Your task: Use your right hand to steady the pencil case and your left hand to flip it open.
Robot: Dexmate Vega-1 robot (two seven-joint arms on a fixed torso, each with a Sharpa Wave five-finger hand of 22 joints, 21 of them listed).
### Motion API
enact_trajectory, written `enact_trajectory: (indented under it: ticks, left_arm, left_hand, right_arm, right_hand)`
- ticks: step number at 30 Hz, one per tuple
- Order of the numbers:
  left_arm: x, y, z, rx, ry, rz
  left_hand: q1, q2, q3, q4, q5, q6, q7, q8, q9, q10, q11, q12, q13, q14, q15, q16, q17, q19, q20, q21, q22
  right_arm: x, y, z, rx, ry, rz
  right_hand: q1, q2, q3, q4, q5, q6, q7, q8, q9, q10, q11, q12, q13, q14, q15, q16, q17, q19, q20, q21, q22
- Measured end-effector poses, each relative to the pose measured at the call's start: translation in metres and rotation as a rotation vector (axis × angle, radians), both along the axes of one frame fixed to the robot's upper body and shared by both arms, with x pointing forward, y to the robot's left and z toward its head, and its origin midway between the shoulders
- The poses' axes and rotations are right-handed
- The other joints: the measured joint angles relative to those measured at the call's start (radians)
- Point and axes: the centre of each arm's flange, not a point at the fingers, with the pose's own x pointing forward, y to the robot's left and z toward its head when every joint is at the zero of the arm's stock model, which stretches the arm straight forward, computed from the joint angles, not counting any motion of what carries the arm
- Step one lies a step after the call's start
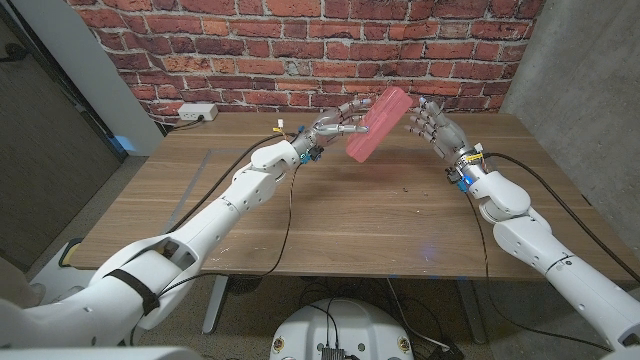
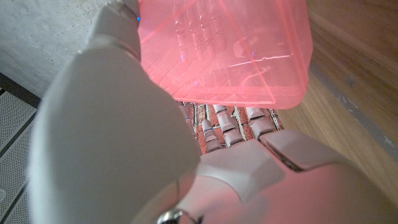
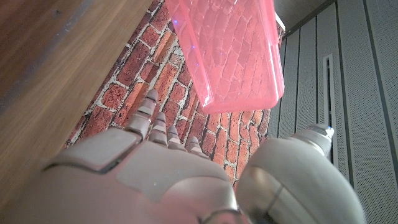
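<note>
Step in hand: set-up for opening, lid not yet flipped. Pink pencil case (image 1: 378, 124) being held aloft above far middle of counter (image 1: 330, 215), clear of wood. Left hand (image 1: 338, 124) gripping its lower left side, fingers curling round edge. Right hand (image 1: 430, 120) hovering just right of case, fingers spread; contact probably none, though head view too small to settle. Long axis running diagonally, low end near-left, high end far-right. Next move: right hand closing on case to brace it, then left fingers finding lid seam.
</note>
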Motion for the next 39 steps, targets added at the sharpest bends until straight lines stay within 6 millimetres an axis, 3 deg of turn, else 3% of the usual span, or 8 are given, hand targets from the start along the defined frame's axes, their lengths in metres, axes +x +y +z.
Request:
enact_trajectory:
  ticks: [10,20,24,29,32,39]
  left_arm:
    - [0.005,-0.008,-0.002,-0.009,0.03,-0.061]
    - [0.01,-0.014,-0.002,-0.009,0.05,-0.104]
    - [0.013,-0.016,-0.002,-0.009,0.058,-0.11]
    - [0.014,-0.019,-0.002,-0.004,0.062,-0.125]
    - [0.015,-0.019,-0.003,-0.002,0.066,-0.126]
    - [0.016,-0.019,-0.006,0.011,0.08,-0.135]
  left_hand:
    - [0.0,0.0,0.0,0.0,0.0,0.009,-0.002,0.008,0.013,0.012,-0.002,0.0,0.005,0.0,-0.001,0.0,0.0,-0.004,-0.004,0.0,0.0]
    - [0.0,0.0,0.0,0.0,0.0,0.02,-0.005,0.019,0.023,0.016,-0.005,0.0,0.009,0.003,-0.002,0.0,0.0,-0.007,-0.007,0.0,0.001]
    - [0.0,0.0,0.0,0.0,-0.001,0.02,-0.005,0.025,0.027,0.02,-0.01,0.0,0.009,0.003,-0.002,0.0,0.0,-0.007,-0.007,0.0,0.001]
    - [0.0,0.0,0.0,0.0,-0.01,0.025,0.0,0.026,0.032,0.029,-0.004,0.008,0.013,0.003,-0.002,0.001,0.001,-0.007,-0.007,0.0,0.001]
    - [0.0,0.0,0.0,0.0,-0.011,0.029,-0.004,0.033,0.034,0.034,-0.009,0.008,0.014,0.005,-0.004,0.004,0.001,-0.007,-0.007,0.0,0.001]
    - [0.0,0.0,0.0,0.0,-0.014,0.036,0.0,0.041,0.042,0.034,-0.009,0.008,0.015,0.008,-0.007,0.021,0.003,-0.007,-0.007,0.0,0.001]
  right_arm:
    - [-0.002,0.01,0.0,0.026,-0.001,0.062]
    - [0.0,0.018,-0.002,0.059,0.029,0.145]
    - [-0.001,0.019,-0.002,0.058,0.03,0.149]
    - [-0.002,0.02,-0.002,0.036,0.016,0.137]
    - [-0.003,0.021,-0.001,0.022,0.007,0.128]
    - [-0.005,0.023,-0.001,-0.003,-0.002,0.112]
  right_hand:
    - [0.0,0.0,-0.007,0.001,0.004,0.0,0.0,0.0,0.0,-0.005,0.005,-0.004,0.0,-0.002,0.001,0.0,0.0,0.008,-0.003,0.0,0.0]
    - [0.018,0.018,-0.009,-0.001,0.008,0.0,-0.011,-0.001,0.0,-0.003,0.003,0.009,0.0,-0.012,0.001,0.002,0.0,0.072,-0.002,0.016,0.005]
    - [0.032,0.016,-0.009,-0.008,0.008,0.0,-0.011,0.004,-0.004,-0.004,0.004,0.019,0.0,0.025,-0.003,0.016,0.0,0.104,0.0,0.023,0.005]
    - [0.037,0.021,-0.012,-0.013,0.008,-0.001,-0.01,0.003,-0.005,-0.007,0.014,0.019,0.0,0.035,-0.003,0.016,0.0,0.115,0.0,0.023,0.002]
    - [0.05,0.022,-0.008,-0.017,0.008,-0.002,-0.009,0.002,-0.005,-0.007,0.014,0.019,0.0,0.044,-0.001,0.016,0.0,0.124,-0.002,0.023,0.002]
    - [0.138,0.058,0.021,-0.046,-0.006,0.002,-0.013,0.008,-0.005,-0.003,0.019,0.036,-0.007,0.086,0.001,0.016,0.0,0.171,0.002,0.014,-0.001]
